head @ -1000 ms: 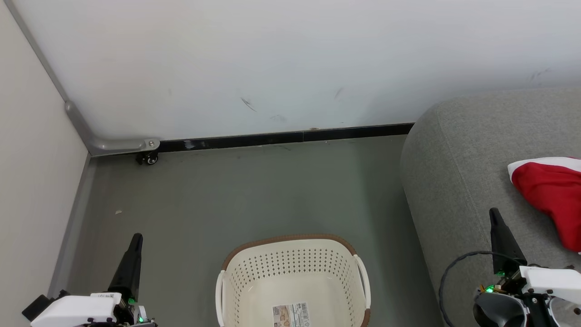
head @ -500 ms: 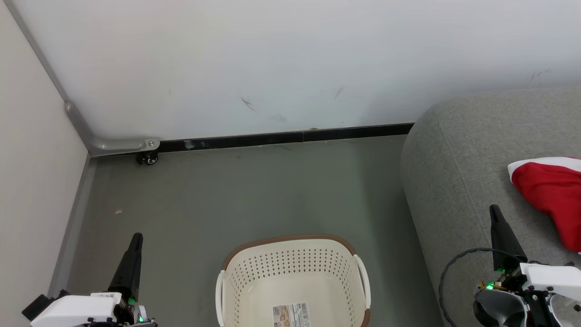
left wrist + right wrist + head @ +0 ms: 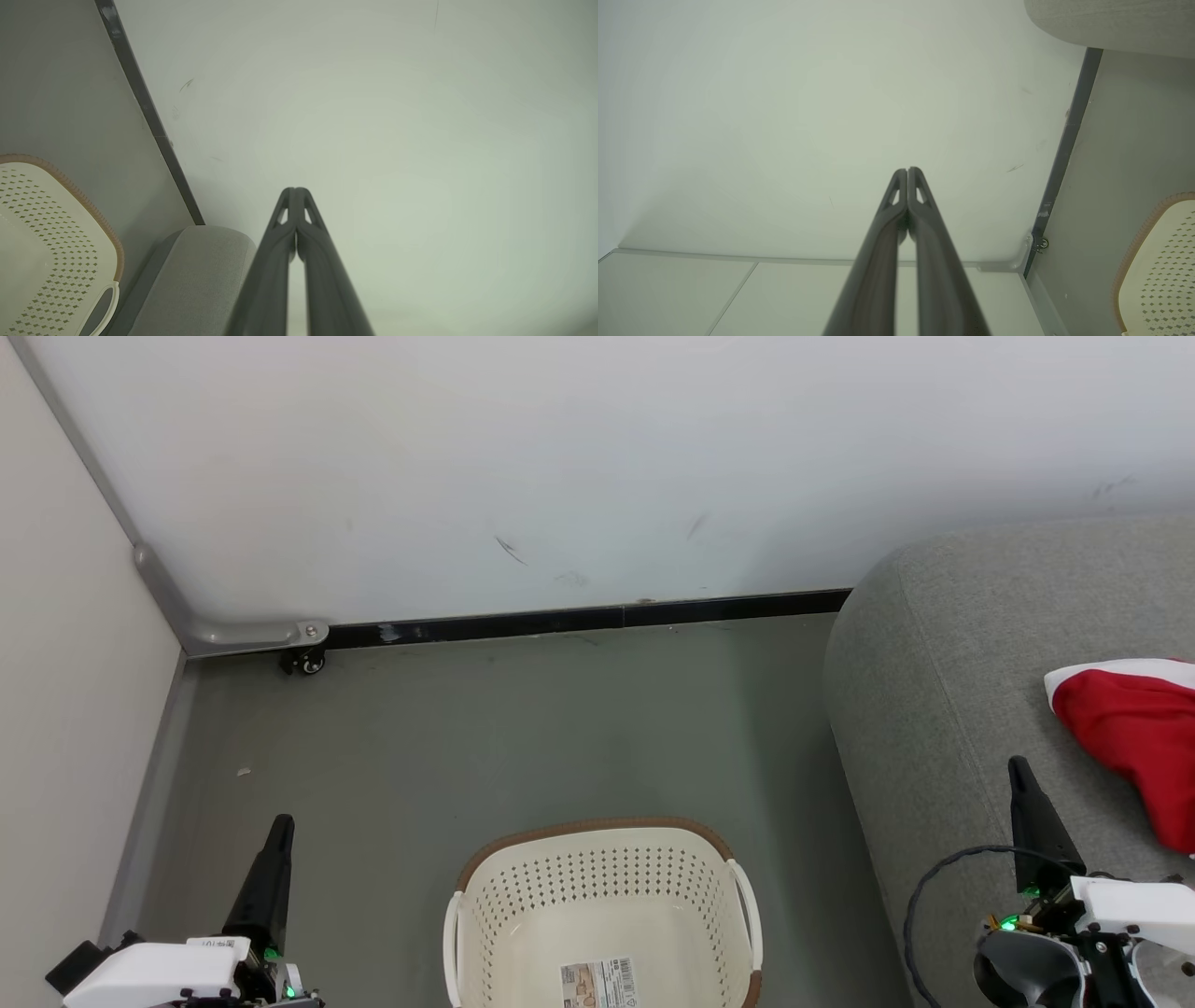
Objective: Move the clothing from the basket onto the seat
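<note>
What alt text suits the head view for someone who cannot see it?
A cream-white perforated plastic basket, brown-rimmed and visibly empty of clothes, stands on the grey floor; bright red and white fabric clothing lies on the light grey fabric seat at right. The left gripper and right gripper, both shut, rise from the lower corners.

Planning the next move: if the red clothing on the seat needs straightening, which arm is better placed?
Right, probably. The right pincer hangs shut over the seat, near the clothing; the left pincer, also shut, is over the floor on the far side of the basket.
</note>
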### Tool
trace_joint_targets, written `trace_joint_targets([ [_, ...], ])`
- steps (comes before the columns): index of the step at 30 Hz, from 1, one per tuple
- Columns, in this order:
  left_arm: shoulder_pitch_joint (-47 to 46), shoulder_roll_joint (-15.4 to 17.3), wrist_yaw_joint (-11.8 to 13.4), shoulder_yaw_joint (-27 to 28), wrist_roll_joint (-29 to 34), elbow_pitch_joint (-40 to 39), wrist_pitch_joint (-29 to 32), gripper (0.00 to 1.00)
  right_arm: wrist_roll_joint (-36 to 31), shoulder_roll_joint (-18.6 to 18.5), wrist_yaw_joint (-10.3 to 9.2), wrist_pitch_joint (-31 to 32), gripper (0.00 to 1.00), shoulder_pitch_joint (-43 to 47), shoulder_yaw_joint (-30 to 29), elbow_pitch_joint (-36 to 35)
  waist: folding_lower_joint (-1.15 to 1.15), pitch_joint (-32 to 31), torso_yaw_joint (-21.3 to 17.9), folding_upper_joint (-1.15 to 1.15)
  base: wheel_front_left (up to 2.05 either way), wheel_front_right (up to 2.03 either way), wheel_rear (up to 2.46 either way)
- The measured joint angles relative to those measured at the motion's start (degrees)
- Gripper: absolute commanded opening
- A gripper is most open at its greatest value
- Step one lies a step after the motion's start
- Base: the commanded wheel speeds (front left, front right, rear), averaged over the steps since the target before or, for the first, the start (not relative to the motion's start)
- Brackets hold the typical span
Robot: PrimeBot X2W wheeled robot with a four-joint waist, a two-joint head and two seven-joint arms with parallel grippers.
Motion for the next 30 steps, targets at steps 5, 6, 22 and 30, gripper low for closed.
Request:
trace_joint_targets([
  [5, 0.0, 0.0, 0.0, 0.0, 0.0, -0.01, -0.01, 0.0, 0.0, 0.01, 0.0, 0.01, 0.0, 0.0, -0.05, 0.01, 0.0, 0.0, 0.0, 0.0, 0.0, 0.0, 0.0],
  [6, 0.0, 0.0, 0.0, 0.0, 0.0, -0.02, -0.01, 0.0, 0.0, 0.01, 0.0, 0.02, 0.0, 0.0, -0.07, 0.01, 0.0, 0.0, 0.0, 0.0, 0.0, 0.0, 0.0],
  [22, 0.01, 0.0, 0.0, -0.07, 0.0, -0.04, -0.05, 0.0, -0.05, 0.05, 0.0, 0.16, 0.0, 0.0, -0.18, 0.03, 0.0, 0.0, 0.0, 0.0, 0.0, 0.0, 0.0],
  [30, 0.01, 0.0, 0.0, -0.07, 0.0, -0.05, -0.05, 0.0, -0.05, 0.1, 0.0, 0.18, 0.0, -0.01, -0.24, 0.04, 0.0, 0.0, 0.0, 0.0, 0.0, 0.0, 0.0],
])
